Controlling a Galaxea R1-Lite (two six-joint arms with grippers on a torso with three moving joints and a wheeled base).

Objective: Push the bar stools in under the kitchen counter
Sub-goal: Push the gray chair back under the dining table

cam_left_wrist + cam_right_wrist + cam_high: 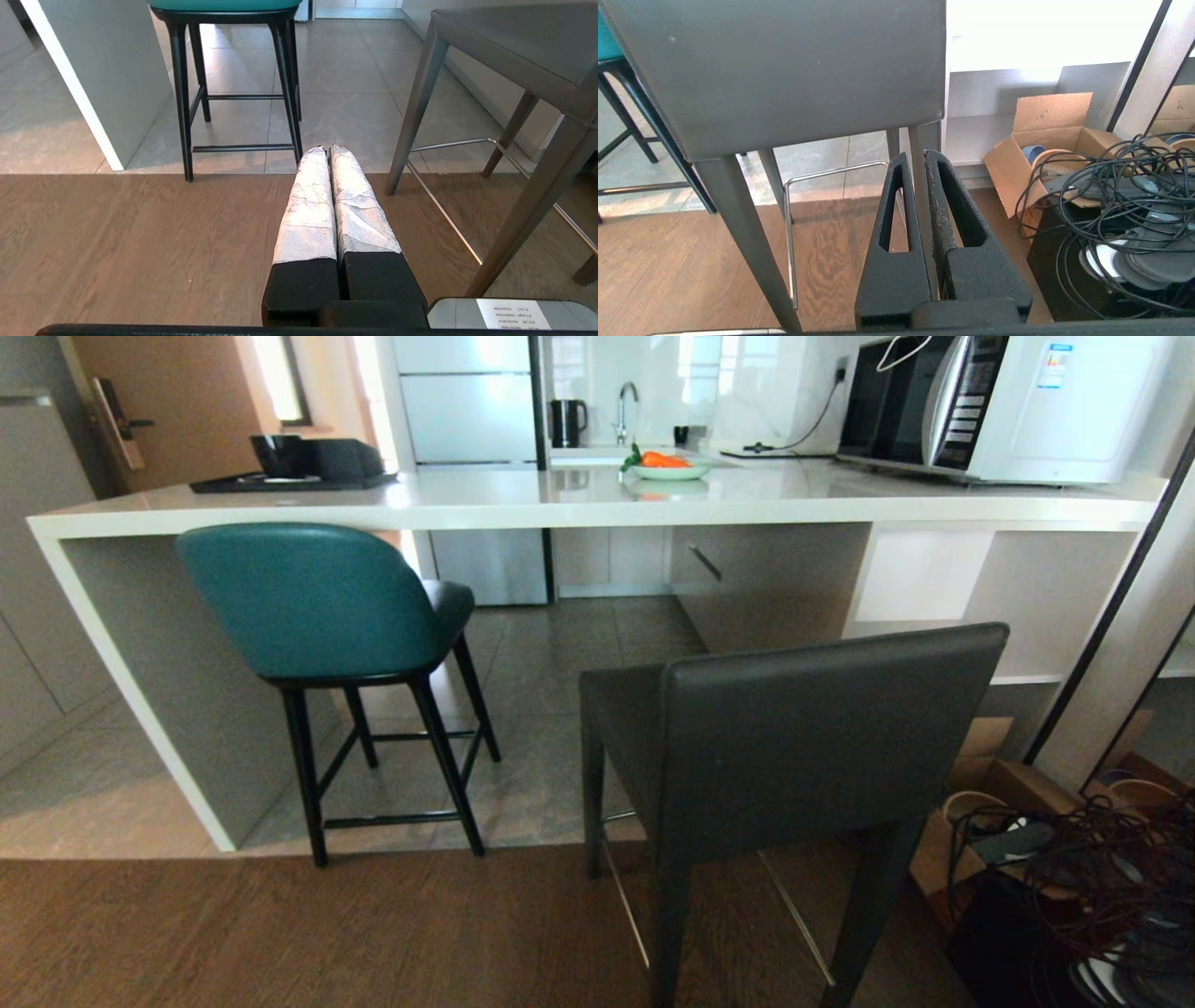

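Note:
The white kitchen counter [560,509] runs across the head view. The teal bar stool [308,597] stands at its left end, back towards me, seat partly under the slab. The dark grey bar stool [822,728] stands nearer me on the right, well back from the counter, on the wood floor just short of the tile. Neither arm shows in the head view. My left gripper [327,148] is shut and empty, hanging low over the wood floor between the two stools. My right gripper [915,156] is shut and empty, just behind the grey stool's back [784,70].
A cardboard box [1045,140] and a black box piled with tangled cables [1074,868] sit on the floor to the right of the grey stool. On the counter are a microwave [999,401], a plate of carrots [667,467] and a black tray [299,476].

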